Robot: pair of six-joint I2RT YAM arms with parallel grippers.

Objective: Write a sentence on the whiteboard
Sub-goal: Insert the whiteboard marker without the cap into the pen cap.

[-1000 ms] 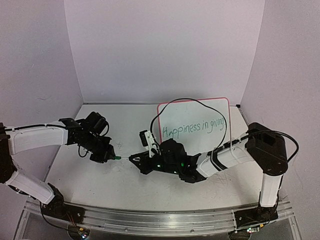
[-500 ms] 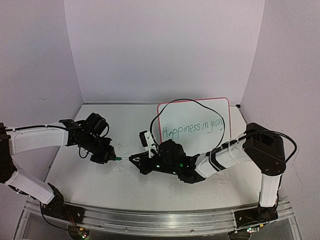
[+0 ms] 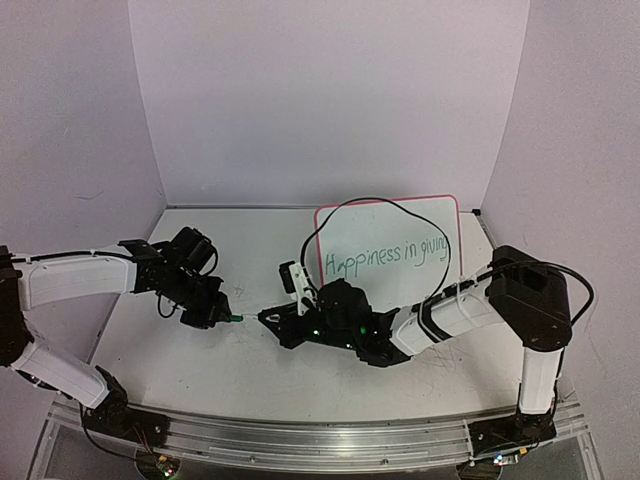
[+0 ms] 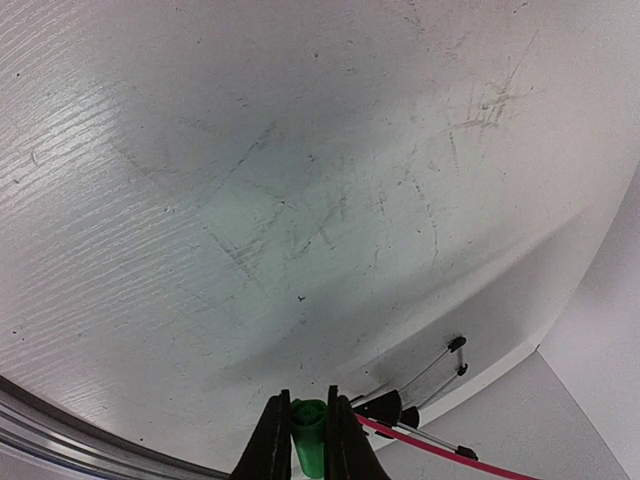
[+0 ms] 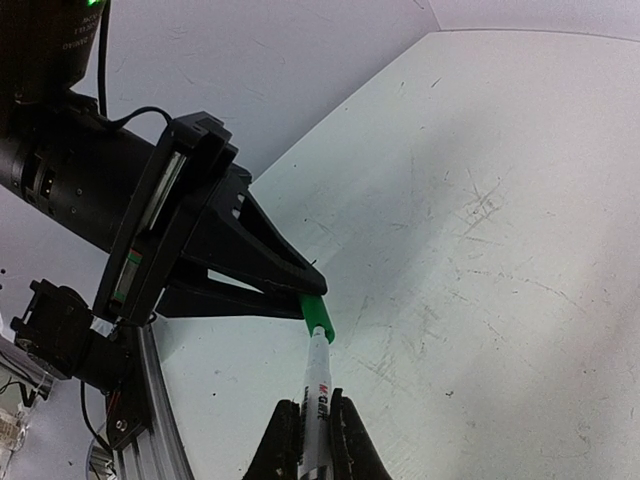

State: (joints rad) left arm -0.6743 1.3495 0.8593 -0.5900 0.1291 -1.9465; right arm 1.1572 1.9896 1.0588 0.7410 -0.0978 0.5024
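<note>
Pale lilac walls (image 3: pixel 330 100) closed in a scuffed white table (image 3: pixel 200 365). The sentence (image 3: pixel 390 257), one line of thin green handwriting that seemed to read "Happiness in giving", ran across the middle of the whiteboard (image 3: pixel 400 225). The board stood upright, beyond the right gripper (image 3: pixel 268 317) and off to its right, well apart from its fingertips. The lettering took up only a narrow band of the board's glossy face. A black cable (image 3: pixel 372 200) looped up in front of the board's top edge and came down on both sides of the writing.

Nearer the camera, the right gripper lay low over the table and pointed to the left. Its wrist view showed the two fingers (image 5: pixel 287 430) pressed together around the white barrel of a marker (image 5: pixel 315 385), which stuck out straight ahead of them. A green cap (image 5: pixel 318 317) sat at the marker's far end.

The left gripper (image 3: pixel 225 316) faced the right one, tip to tip, just to its left. Its fingers (image 4: pixel 272 440) were clamped on the green cap, which filled the narrow gap between them in the left wrist view. Both grippers therefore held the same marker, one at each end. Whether the cap was pushed fully home on the barrel could not be told.

In front of both grippers, a metal rail (image 3: pixel 300 435) ran along the near edge of the table and carried the arm bases.
</note>
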